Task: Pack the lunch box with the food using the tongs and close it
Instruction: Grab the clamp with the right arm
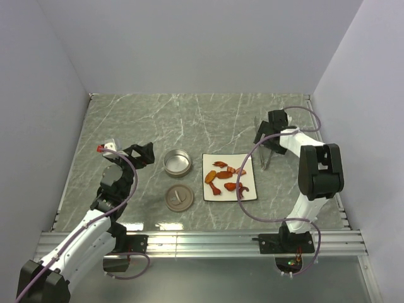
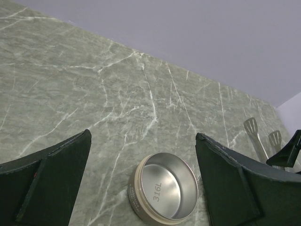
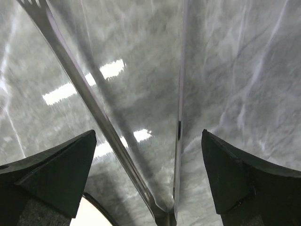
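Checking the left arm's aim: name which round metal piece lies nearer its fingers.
The open lunch box, the hollow tin right ahead of them. The flat lid with its centre handle lies farther off.

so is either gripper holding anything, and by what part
Nothing is held. The right gripper is open astride the tongs, not touching them; the left gripper is open near the lunch box.

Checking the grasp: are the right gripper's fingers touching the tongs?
Apart. In the right wrist view, table shows between each of the right gripper's fingers and the tongs lying between them.
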